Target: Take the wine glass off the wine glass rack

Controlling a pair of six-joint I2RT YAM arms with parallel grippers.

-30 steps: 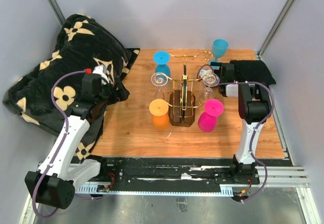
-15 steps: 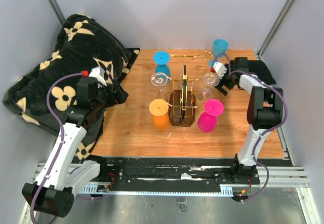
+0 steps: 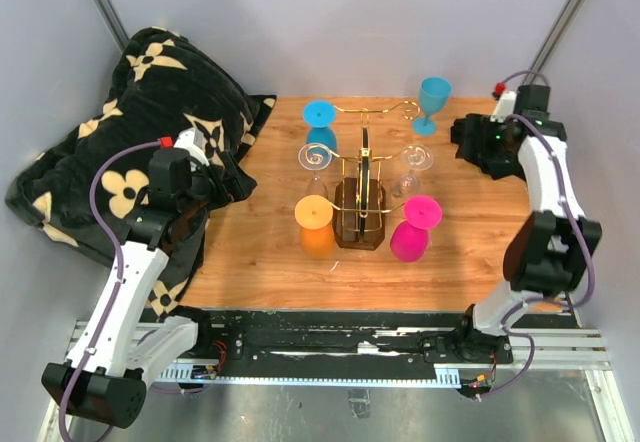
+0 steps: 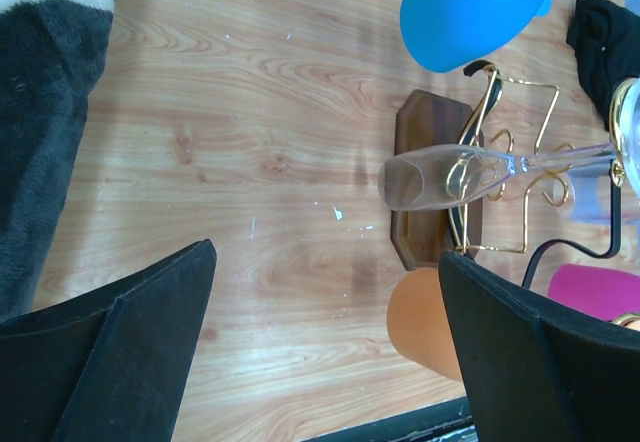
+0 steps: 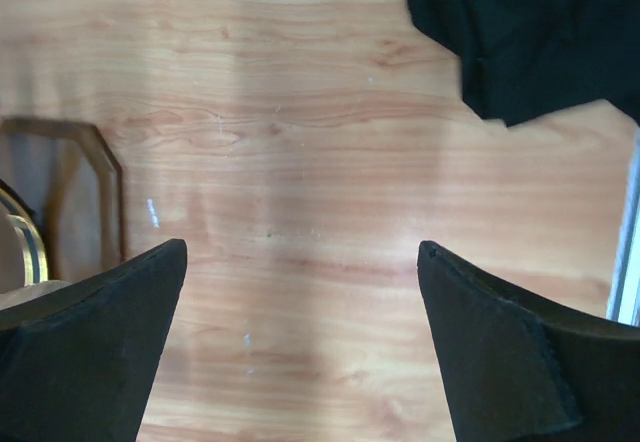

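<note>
The left wrist view cuts the clear wine glass off near its foot at the right edge and the blue glass at the top, while the right wrist view shows only a base corner of the wine glass rack

The top view looks down from above and behind on the whole table. The left wrist view looks down on the rack from nearby on its left. The right wrist view faces straight down, close to the table, and catches only the rack's edge.
</note>
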